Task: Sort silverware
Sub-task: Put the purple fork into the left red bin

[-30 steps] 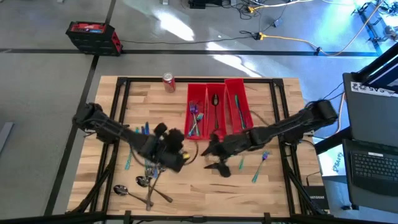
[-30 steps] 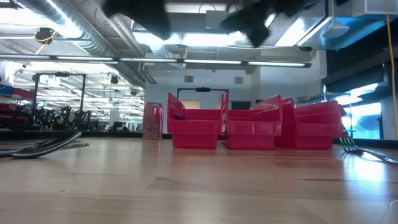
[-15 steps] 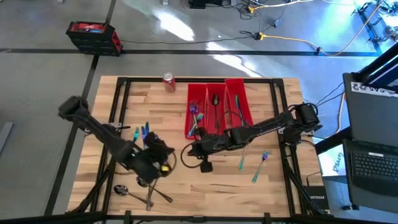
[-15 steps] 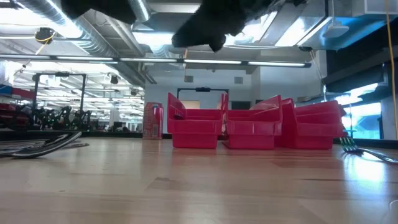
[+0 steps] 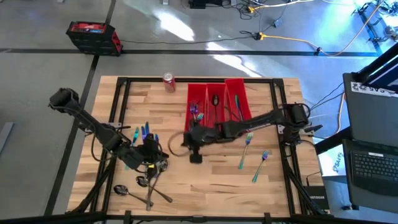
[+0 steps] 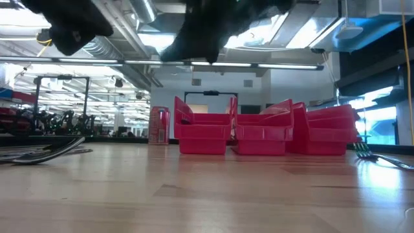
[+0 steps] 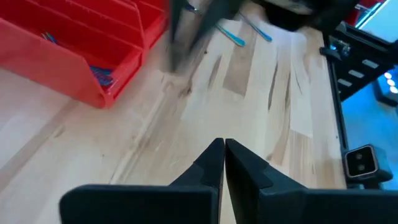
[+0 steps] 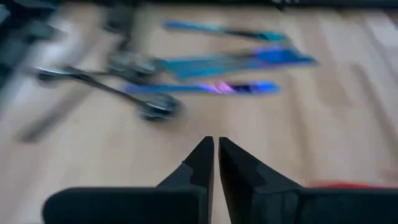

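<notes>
High view has the left gripper (image 5: 151, 149) pinched closed with nothing in it, hanging over the pile of teal-blue forks and knives and dark bronze spoons (image 5: 144, 177) on the left of the pale wooden counter (image 5: 205, 186). Right gripper (image 5: 194, 142) is closed and empty too, mid-counter just in front of the long red plastic bins (image 5: 219, 106), which already hold a few pieces, with loose teal forks (image 5: 255, 155) lying off to its right.
</notes>
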`<move>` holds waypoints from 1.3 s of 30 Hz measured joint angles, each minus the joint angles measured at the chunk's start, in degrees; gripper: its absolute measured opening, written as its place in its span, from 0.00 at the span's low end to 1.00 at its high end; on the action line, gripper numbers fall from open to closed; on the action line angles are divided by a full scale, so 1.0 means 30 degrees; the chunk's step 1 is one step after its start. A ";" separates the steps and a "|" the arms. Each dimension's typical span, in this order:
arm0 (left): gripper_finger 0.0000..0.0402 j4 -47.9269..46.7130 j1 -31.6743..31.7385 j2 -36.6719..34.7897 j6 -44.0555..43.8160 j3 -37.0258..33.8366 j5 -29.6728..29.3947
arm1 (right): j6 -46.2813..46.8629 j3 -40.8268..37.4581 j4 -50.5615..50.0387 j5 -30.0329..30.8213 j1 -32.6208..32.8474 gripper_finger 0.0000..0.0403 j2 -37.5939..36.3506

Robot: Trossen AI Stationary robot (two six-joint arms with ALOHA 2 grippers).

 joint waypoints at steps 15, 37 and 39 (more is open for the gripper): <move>0.00 -0.0890 -0.0117 0.0012 0.0013 -0.0306 0.0056 | -0.0420 0.3233 -0.6126 0.0702 -0.0860 0.00 0.2160; 0.00 -0.1955 -0.0073 0.0034 0.0127 -0.0306 -0.0080 | 0.0842 0.3149 -0.6963 -0.0064 -0.1863 0.00 0.3062; 0.00 -0.2206 -0.0080 0.0034 0.0132 -0.0306 -0.0122 | 0.0889 0.3146 -0.6681 -0.0054 -0.1914 0.00 0.3129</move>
